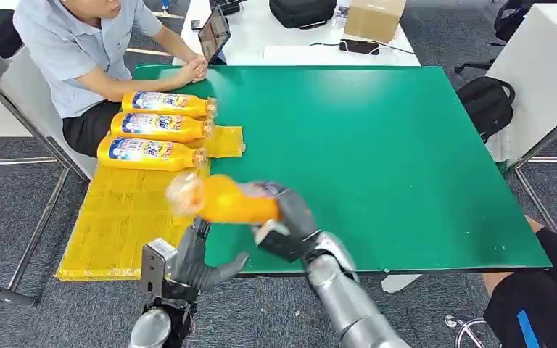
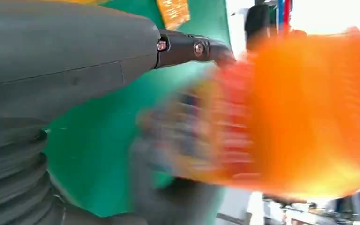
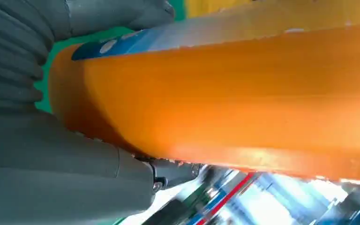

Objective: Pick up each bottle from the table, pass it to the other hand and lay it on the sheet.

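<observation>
My right hand point(image 1: 290, 217) grips an orange bottle point(image 1: 225, 199) by its base end and holds it sideways above the front of the green table point(image 1: 377, 152), cap end pointing left; the bottle is blurred. Just beside it my left hand point(image 1: 196, 261) is open, fingers raised and apart, not touching the bottle. In the left wrist view the blurred bottle point(image 2: 300, 108) hangs beyond my left hand point(image 2: 75, 56). The right wrist view shows the bottle point(image 3: 243, 93) lying across my right hand point(image 3: 51, 178). Three more orange bottles point(image 1: 163, 104), point(image 1: 156, 126), point(image 1: 145, 153) lie side by side on the yellow sheet point(image 1: 116, 225).
A person point(image 1: 80, 43) sits at the table's far left corner, hands resting near the sheet. Another person's leg point(image 1: 544, 290) shows at the front right. A black backpack point(image 1: 486, 101) lies on the floor to the right. A white table point(image 1: 290, 36) with a box stands behind.
</observation>
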Controlling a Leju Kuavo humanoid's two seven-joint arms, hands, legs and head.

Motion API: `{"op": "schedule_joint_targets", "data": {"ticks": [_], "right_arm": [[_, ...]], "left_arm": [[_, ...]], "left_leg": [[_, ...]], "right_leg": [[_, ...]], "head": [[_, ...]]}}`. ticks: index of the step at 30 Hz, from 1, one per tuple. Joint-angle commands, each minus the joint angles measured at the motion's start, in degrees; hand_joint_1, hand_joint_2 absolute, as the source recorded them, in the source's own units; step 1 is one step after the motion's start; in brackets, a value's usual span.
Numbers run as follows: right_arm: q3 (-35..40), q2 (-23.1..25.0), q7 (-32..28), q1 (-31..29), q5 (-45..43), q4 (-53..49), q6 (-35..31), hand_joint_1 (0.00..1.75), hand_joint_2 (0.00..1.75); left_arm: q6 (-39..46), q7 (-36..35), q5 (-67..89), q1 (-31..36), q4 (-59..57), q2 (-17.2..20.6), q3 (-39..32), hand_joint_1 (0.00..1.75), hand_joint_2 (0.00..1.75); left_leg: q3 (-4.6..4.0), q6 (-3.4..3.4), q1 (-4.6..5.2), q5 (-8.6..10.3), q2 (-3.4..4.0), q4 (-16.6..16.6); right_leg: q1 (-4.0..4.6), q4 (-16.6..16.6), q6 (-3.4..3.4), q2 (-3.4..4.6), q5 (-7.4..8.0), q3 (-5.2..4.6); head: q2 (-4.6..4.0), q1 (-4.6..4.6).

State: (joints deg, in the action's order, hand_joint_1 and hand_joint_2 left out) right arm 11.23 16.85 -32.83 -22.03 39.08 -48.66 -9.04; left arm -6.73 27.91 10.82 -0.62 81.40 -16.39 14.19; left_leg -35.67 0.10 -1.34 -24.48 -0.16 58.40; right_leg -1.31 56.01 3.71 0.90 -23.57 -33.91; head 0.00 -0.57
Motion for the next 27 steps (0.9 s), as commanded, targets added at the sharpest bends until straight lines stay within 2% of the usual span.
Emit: {"op": "schedule_joint_targets", "data": {"ticks": [1, 4, 12, 13, 14, 15, 16, 17, 18, 20, 23, 27], "right_arm": [[14.0, 3.0, -0.5, -1.8, 4.8, 10.2, -5.3, 1.75, 1.75], [17.1, 3.2, -0.1, -1.8, 4.3, 10.7, -6.6, 1.75, 1.75], [22.9, 3.2, 1.7, -2.0, 0.0, 11.6, -5.4, 1.75, 1.75], [23.5, 3.2, 2.0, -2.2, -0.2, 12.2, -5.9, 1.75, 1.75], [23.8, 3.2, 2.2, -2.2, -0.7, 12.5, -5.5, 1.75, 1.75], [24.1, 3.2, 2.3, -2.2, -1.3, 12.8, -5.3, 1.75, 1.75], [24.7, 3.2, 2.5, -2.3, -1.9, 13.3, -4.5, 1.38, 1.75], [25.1, 3.2, 2.6, -2.1, -2.5, 13.4, -5.1, 0.14, 0.0], [25.5, 3.2, 2.6, -1.8, -2.9, 13.3, -5.1, 0.0, 0.0], [26.7, 3.2, 2.1, -1.5, -2.9, 13.4, -5.6, 0.0, 0.0], [28.1, 3.2, 1.4, -1.2, -2.1, 14.1, -6.6, 0.0, 0.0], [29.4, 3.2, -0.9, -1.5, -2.5, 15.1, -8.7, 0.0, 0.0]], "left_arm": [[-2.8, -8.3, -8.6, 4.3, -3.3, -1.2, -0.8, 0.0, 1.75], [-1.3, -4.9, -8.9, 4.7, -3.9, -1.1, -0.3, 0.0, 1.75], [-3.8, -4.5, -12.4, 5.5, -1.8, -0.8, 0.8, 0.02, 1.75], [-3.6, -4.4, -12.5, 5.6, -1.8, -0.9, 0.7, 1.5, 1.75], [-3.3, -4.2, -12.6, 5.7, -1.9, -1.1, 0.4, 1.66, 1.75], [-3.1, -4.2, -12.7, 6.0, -2.1, -1.1, 0.1, 1.75, 1.75], [-2.0, -4.2, -12.8, 6.1, -2.4, -1.5, -0.5, 1.75, 1.75], [-0.5, -3.6, -12.6, 6.2, -2.5, -1.8, -1.2, 1.75, 1.75], [-0.1, -3.6, -12.5, 6.5, -2.5, -1.9, -1.5, 1.75, 1.75], [3.3, -2.3, -10.8, 7.1, -2.2, -2.3, -2.4, 1.75, 1.75], [4.2, -5.1, -12.8, 8.8, -3.7, -2.7, -3.5, 1.75, 1.75], [5.1, -5.2, -13.3, 11.1, -6.2, -1.9, -3.3, 1.75, 1.75]], "left_leg": [[0.19, 0.06, 0.0, -0.05, -0.04, 0.0], [0.17, 0.05, 0.02, -0.05, 0.05, -0.1], [0.03, 0.03, 0.0, -0.03, -0.04, 0.0], [0.13, 0.05, 0.0, -0.07, -0.08, 0.0], [0.07, 0.04, -0.01, -0.04, -0.09, 0.0], [0.15, 0.05, 0.0, -0.06, -0.1, 0.0], [0.03, 0.04, 0.0, -0.02, -0.12, 0.0], [0.15, 0.06, -0.01, -0.04, -0.17, 0.0], [0.02, 0.03, -0.02, -0.01, -0.11, 0.0], [0.19, 0.07, -0.02, -0.07, -0.17, 0.0], [0.14, 0.07, -0.04, -0.07, -0.23, 0.0], [0.02, 0.03, -0.01, 0.02, -0.22, 0.0]], "right_leg": [[0.03, 0.0, -0.17, -0.12, -0.08, 0.21], [0.01, 0.0, -0.13, -0.06, -0.05, 0.2], [0.01, 0.0, -0.13, -0.14, -0.06, 0.07], [0.03, 0.0, -0.19, -0.21, -0.11, 0.18], [0.03, 0.0, -0.16, -0.19, -0.08, 0.12], [0.04, 0.0, -0.21, -0.22, -0.11, 0.19], [0.02, 0.0, -0.13, -0.22, -0.07, 0.09], [0.04, 0.0, -0.2, -0.3, -0.12, 0.22], [0.03, 0.0, -0.12, -0.2, -0.05, 0.06], [0.05, 0.0, -0.21, -0.31, -0.14, 0.27], [0.08, 0.0, -0.2, -0.36, -0.15, 0.24], [0.02, 0.0, -0.12, -0.31, -0.07, 0.07]], "head": [[0.0, 0.0], [0.0, -0.02], [0.0, 0.02], [0.0, -0.02], [0.0, 0.0], [0.0, -0.02], [0.0, 0.0], [0.0, -0.02], [0.0, 0.0], [0.0, 0.0], [0.0, -0.02], [0.0, -0.02]]}}
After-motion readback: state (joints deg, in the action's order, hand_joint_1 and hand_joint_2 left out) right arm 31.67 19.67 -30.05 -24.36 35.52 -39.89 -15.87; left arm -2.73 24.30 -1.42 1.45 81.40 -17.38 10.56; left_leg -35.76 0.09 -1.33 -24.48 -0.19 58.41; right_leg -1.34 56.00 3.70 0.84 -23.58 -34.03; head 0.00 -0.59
